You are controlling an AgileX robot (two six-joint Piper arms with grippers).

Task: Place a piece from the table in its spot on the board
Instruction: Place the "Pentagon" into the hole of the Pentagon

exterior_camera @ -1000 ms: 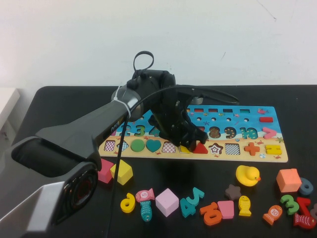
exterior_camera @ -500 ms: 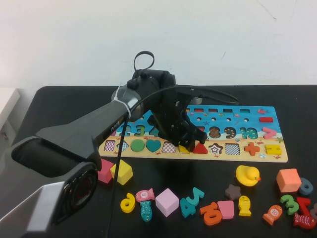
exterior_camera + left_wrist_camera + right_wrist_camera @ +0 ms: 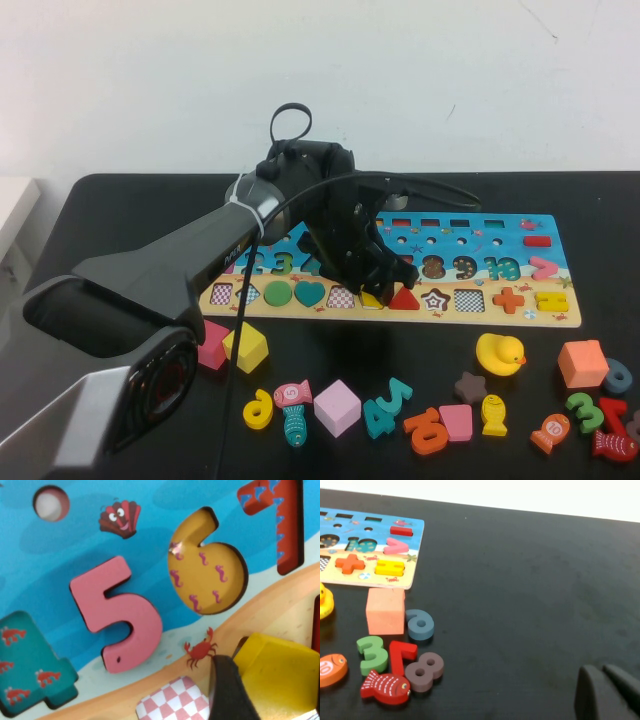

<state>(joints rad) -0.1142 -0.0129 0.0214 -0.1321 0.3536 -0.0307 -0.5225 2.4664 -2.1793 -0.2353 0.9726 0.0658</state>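
The board (image 3: pixel 500 235) lies across the black table (image 3: pixel 130 210). My left gripper (image 3: pixel 378 285) is low over the board's sandy strip, shut on the piece (image 3: pixel 372 300), a flat yellow pentagon. In the left wrist view one dark finger (image 3: pixel 227 690) presses against the piece (image 3: pixel 280 675), which sits over its place; only a dark edge of that recess (image 3: pixel 240 644) shows. The other finger is out of view. My right gripper (image 3: pixel 607 690) hangs over bare table to the right of the board, shut and holding nothing.
A red triangle (image 3: pixel 404 297) and a checkered recess (image 3: pixel 341 297) flank the piece. A yellow cube (image 3: pixel 246 347), pink cube (image 3: pixel 337 407), duck (image 3: pixel 499 353), orange cube (image 3: pixel 582 363) and several loose numbers and fish lie in front of the board.
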